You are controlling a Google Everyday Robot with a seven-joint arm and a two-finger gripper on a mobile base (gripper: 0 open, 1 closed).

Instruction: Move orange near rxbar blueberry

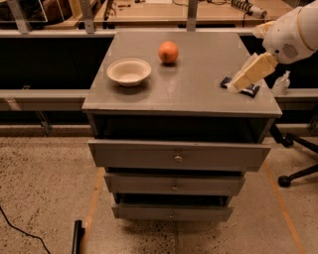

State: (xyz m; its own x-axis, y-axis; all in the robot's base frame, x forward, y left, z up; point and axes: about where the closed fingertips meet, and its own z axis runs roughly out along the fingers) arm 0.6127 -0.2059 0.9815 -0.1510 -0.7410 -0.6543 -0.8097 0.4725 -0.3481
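The orange (168, 51) sits on the grey cabinet top (198, 79), toward the back and just left of centre. The rxbar blueberry (252, 90), a dark flat bar, lies near the right edge of the top. My gripper (243, 79) reaches in from the upper right on a white arm and hangs high above the cabinet top, covering the bar's middle in the view. It is well to the right of the orange and holds nothing that I can see.
A white bowl (128, 71) stands left of the orange. The cabinet has three drawers (176, 156) below. A small clear bottle (281, 83) and a chair base (298, 173) are to the right. A workbench (149, 12) runs behind.
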